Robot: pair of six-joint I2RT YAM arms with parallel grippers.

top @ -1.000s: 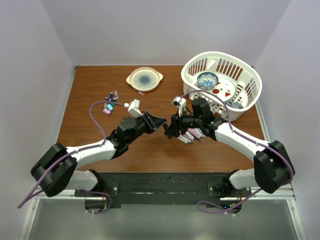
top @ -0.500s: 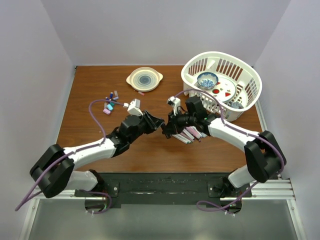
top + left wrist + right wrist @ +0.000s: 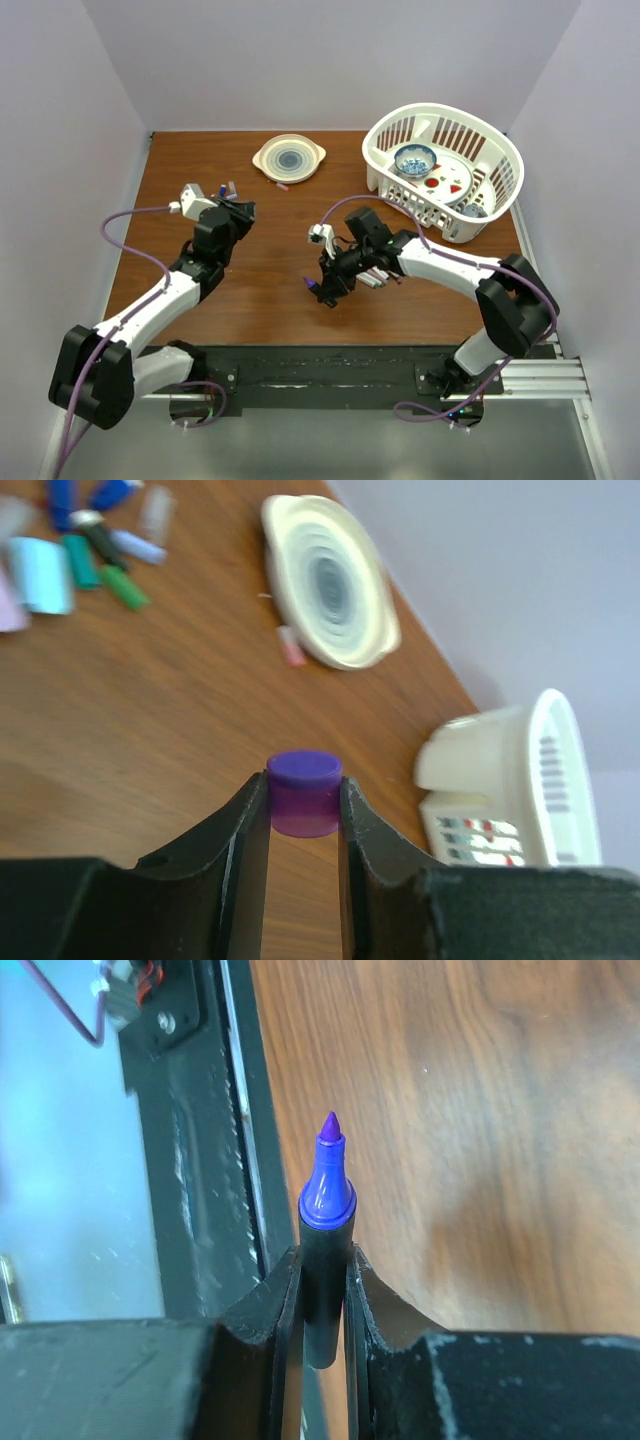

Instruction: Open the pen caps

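Pulling apart, uncapping done: purple cap (image 3: pixel 304 780) pinched in left claw (image 3: pixel 303 810) at ten o'clock, bared pen (image 3: pixel 328 1185) clamped in right claw (image 3: pixel 324 1260)

Cream plate (image 3: pixel 289 158); white basket (image 3: pixel 443 108) holding bowl (image 3: pixel 414 158).

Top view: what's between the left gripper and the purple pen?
Only bare tabletop between the left gripper and the purple pen, per the top view.

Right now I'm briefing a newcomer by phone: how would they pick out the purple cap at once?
On the brown table, look to the left side, where the left gripper hangs near a scatter of loose caps. The purple cap is pinched in that gripper, the only cap held off the wood instead of lying on it.
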